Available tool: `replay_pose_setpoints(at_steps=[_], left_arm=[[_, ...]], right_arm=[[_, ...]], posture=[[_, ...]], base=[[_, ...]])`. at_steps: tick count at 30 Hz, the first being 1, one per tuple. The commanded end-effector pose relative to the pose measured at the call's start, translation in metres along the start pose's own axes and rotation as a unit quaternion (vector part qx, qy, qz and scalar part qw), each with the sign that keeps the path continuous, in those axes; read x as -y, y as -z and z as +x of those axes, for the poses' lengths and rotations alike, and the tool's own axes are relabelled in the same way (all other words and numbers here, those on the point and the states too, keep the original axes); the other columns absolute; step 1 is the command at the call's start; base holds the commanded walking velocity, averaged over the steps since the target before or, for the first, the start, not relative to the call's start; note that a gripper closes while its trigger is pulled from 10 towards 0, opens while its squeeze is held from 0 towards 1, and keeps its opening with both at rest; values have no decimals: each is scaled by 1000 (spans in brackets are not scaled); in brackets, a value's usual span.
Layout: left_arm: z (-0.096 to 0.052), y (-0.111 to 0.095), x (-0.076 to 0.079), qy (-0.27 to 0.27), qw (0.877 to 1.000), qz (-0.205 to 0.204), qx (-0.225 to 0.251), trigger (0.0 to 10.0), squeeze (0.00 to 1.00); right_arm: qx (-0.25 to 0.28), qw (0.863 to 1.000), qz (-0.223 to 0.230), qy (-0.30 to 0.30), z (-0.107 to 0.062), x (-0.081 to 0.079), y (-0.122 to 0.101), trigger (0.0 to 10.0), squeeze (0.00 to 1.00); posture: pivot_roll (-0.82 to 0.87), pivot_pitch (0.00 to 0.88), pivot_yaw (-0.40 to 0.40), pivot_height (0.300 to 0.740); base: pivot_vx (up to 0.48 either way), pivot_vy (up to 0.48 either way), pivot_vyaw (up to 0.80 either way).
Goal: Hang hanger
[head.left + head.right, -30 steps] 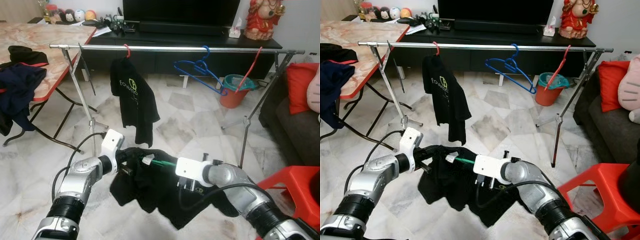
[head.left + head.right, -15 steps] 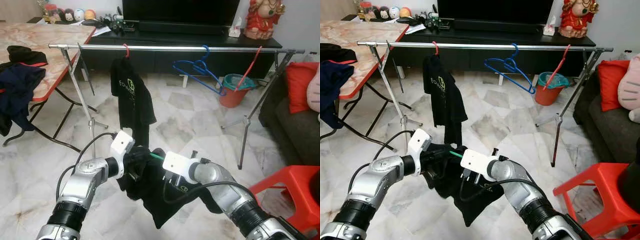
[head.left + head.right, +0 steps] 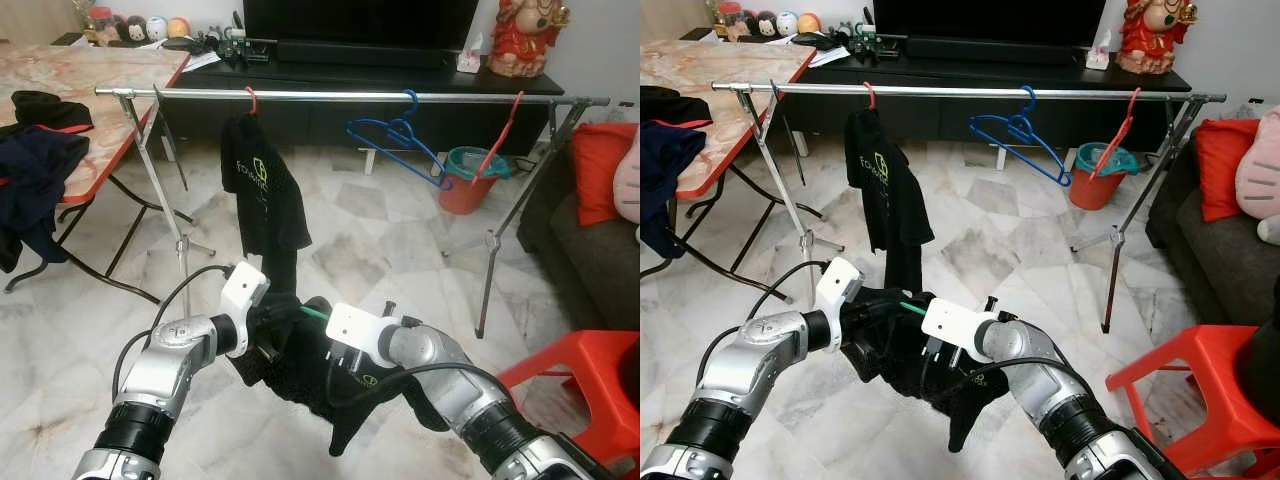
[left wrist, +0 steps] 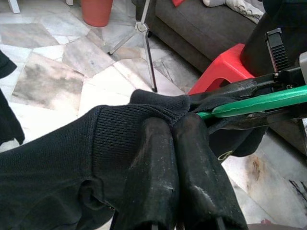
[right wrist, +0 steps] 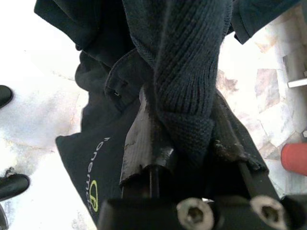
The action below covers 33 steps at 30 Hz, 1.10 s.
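Green hanger (image 3: pixel 318 314) is held low in front of the robot, between its two arms, threaded into a black shirt (image 3: pixel 300 370) that droops from it toward the marble floor (image 3: pixel 390 240). The left gripper (image 4: pixel 177 143) has its two black fingers (image 4: pixel 153 163) pressed together, pinching the ribbed collar of the shirt just beside the green bar of the hanger. The right gripper (image 5: pixel 192 143) grasps a fold of the same shirt, its fingers (image 5: pixel 144 143) clamped on either side of the knitted fabric, with yellow-green lettering on the cloth below. Both grippers sit close together near the middle of the head views, the left one (image 3: pixel 262 325) coming in from the left and the right one (image 3: pixel 335 350) from the right. Behind them stands a metal clothes rail (image 3: pixel 350 96) on crossed legs, running across the room. On it hangs another black shirt with a yellow-green logo (image 3: pixel 262 190) on a red hanger (image 3: pixel 252 98), further right a blue hanger (image 3: pixel 400 135), and near the far right end a second red hanger (image 3: pixel 500 140) hanging tilted. An orange bucket (image 3: pixel 470 180) stands on the floor behind the rail. At the left a marble-topped surface (image 3: pixel 90 75) carries dark clothes (image 3: pixel 35 160). A red stool (image 3: pixel 580 380) is at the lower right, next to a dark sofa (image 3: pixel 590 240) with a red cushion (image 3: pixel 598 170).
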State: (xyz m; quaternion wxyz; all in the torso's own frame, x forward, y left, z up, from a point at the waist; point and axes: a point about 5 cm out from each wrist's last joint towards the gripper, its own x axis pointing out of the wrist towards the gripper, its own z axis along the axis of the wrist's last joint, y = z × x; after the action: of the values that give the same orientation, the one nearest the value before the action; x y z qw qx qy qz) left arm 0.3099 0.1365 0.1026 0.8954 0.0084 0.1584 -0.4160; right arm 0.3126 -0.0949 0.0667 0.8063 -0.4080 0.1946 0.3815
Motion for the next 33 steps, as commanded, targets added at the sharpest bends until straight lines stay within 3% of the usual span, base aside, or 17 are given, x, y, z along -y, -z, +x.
replay_pose_setpoints(at_steps=[1,5,6,7,9,21,33], left_arm=[[1,-4,5,15,1000,3,8,0,0],[0,-6,9,27,1000,5,6,0,0],[-1,-11,15,39,999,28,7,10000,1000],[-1,-17,19,47,997,54,10,10000,1000],[-1,-19,20,48,997,59,11,10000,1000],[-6,-23,17,29,998,58,14,10000,1000],[-44,-35,10,67,995,57,50,10000,1000]], right_arm=[[5,1000,8,19,-2,10,-2,0,0],[7,999,20,28,0,10,-5,0,0],[31,993,89,76,1,23,-8,0,0],[59,974,175,129,0,37,-8,0,0],[65,969,192,139,0,40,-8,0,0],[79,966,202,140,4,38,-11,0,0],[79,966,196,150,-6,50,15,0,0]], posture=[[-98,0,-48,740],[-95,0,-47,740],[-92,0,-19,740],[-91,0,-19,740],[-91,0,-19,740],[-86,0,-16,740],[-76,0,-24,740]], base=[[0,0,0],[0,0,0],[0,0,0],[0,0,0],[0,0,0],[0,0,0],[0,0,0]])
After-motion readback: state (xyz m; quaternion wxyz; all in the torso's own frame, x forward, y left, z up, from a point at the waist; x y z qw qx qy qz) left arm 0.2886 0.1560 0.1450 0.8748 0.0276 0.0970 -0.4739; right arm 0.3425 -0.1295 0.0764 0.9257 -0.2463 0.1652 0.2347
